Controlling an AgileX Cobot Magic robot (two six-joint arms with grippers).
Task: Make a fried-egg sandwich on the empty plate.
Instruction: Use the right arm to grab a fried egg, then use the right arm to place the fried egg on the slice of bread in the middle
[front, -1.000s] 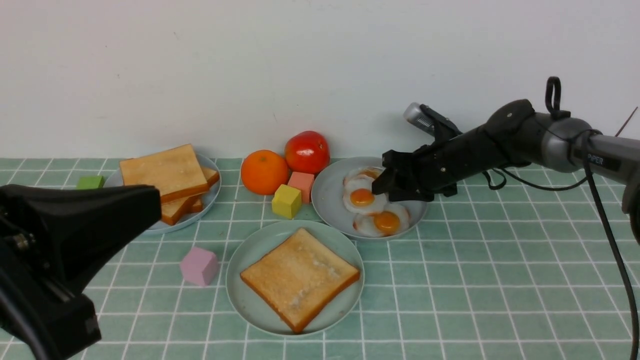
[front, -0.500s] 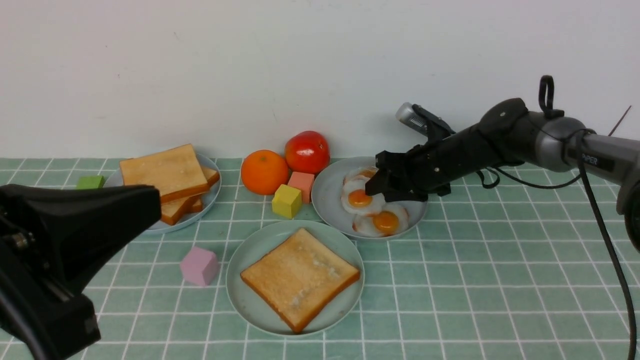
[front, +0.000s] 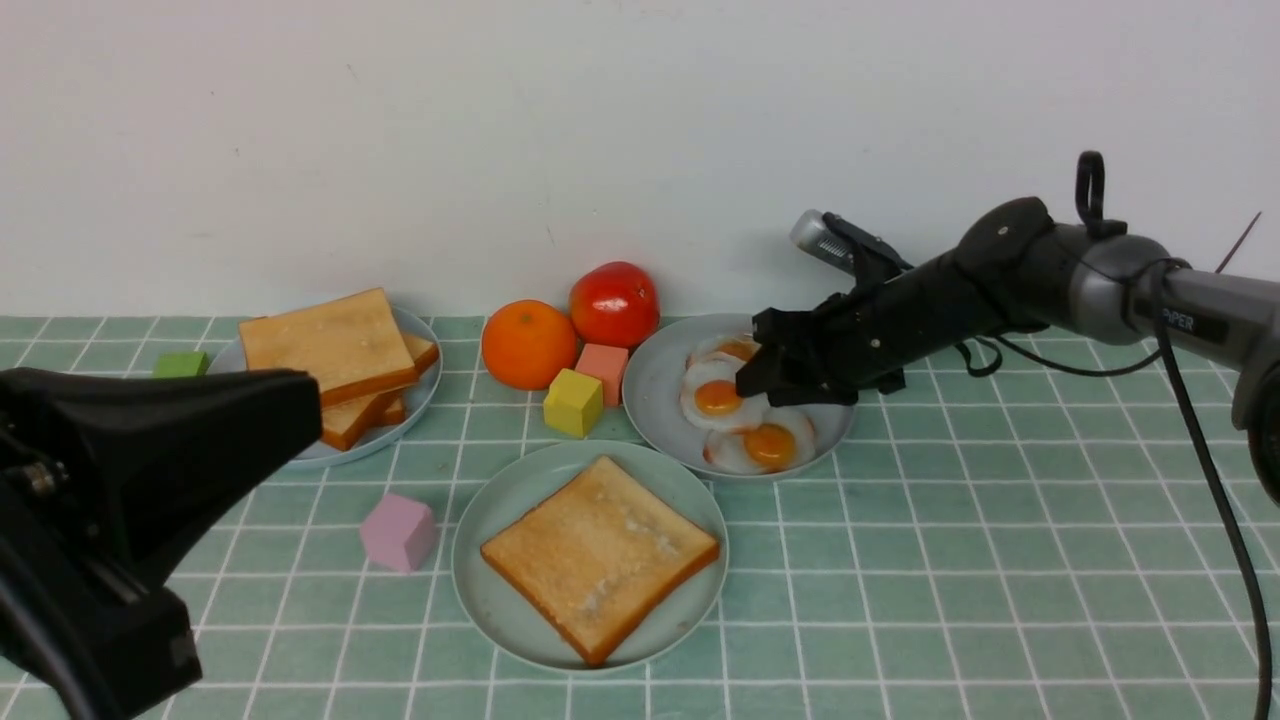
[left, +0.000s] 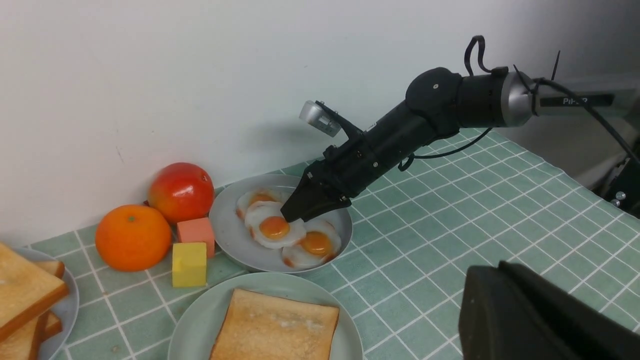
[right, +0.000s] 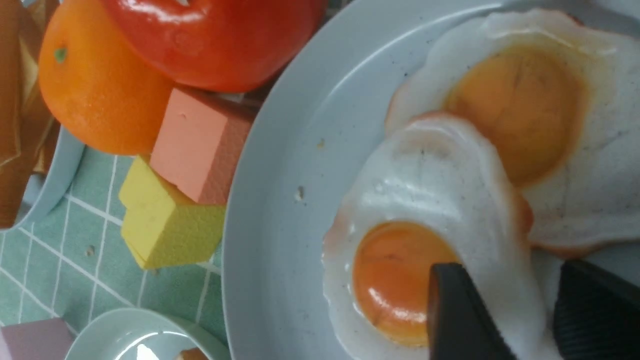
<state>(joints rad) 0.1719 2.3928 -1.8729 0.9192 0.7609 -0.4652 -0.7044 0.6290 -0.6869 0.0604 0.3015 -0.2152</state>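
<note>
The empty plate (front: 480, 590), mint green, lies at the front centre with one toast slice (front: 598, 555) on it; no finished sandwich shows. Behind it to the right, a pale plate (front: 650, 390) carries three fried eggs. My right gripper (front: 750, 380) reaches down onto the middle egg (front: 715, 397). In the right wrist view the gripper (right: 507, 272) stands open, its jaws straddling that egg's (right: 440, 200) white edge, one finger over the yolk. My left gripper (front: 305, 405) hovers shut and empty at the near left, short of the toast pile (front: 330, 345).
An orange (front: 527, 343) and a tomato (front: 614, 303) stand by the wall, with salmon (front: 603, 368) and yellow (front: 573, 402) cubes before them. A pink cube (front: 398, 532) sits left of the mint plate, a green cube (front: 181, 364) far left.
My right gripper has slid a little to the left and settled over the middle egg, with its jaws drawing closer together. The left arm has stayed put.
</note>
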